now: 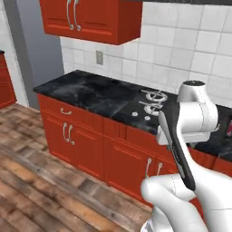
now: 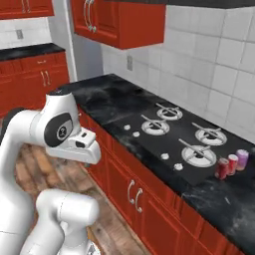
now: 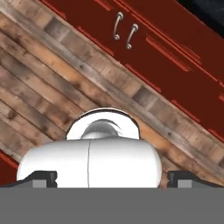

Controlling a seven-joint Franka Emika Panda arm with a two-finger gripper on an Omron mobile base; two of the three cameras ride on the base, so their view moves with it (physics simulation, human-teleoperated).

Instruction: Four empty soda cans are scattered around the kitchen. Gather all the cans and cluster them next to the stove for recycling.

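Three cans so far stand on the worktop just beside the stove, at its far right corner: two red cans side by side and a pink-purple can right behind them, close-packed, maybe touching. No blue can to be seen in these pictures, so by my reckoning the job is one can short, and the robot has yet to find it.

The hand is folded down low, its camera looking at the wooden floor and the red cabinet doors. The two dark fingertips sit far apart at the bottom corners, spread wide, with nothing between them.

The arm is tucked in tight, elbow high above the base, forearm hanging down in front of the cabinets. In the left base view its bulk blocks the right half of the stove and whatever stands beyond.

What could go wrong? With the arm so near the cabinet fronts, a swing upward could clip the worktop edge. And when the last can comes in, a careless set-down beside that tight cluster could knock the light, empty cans over or send one rolling onto the burners.
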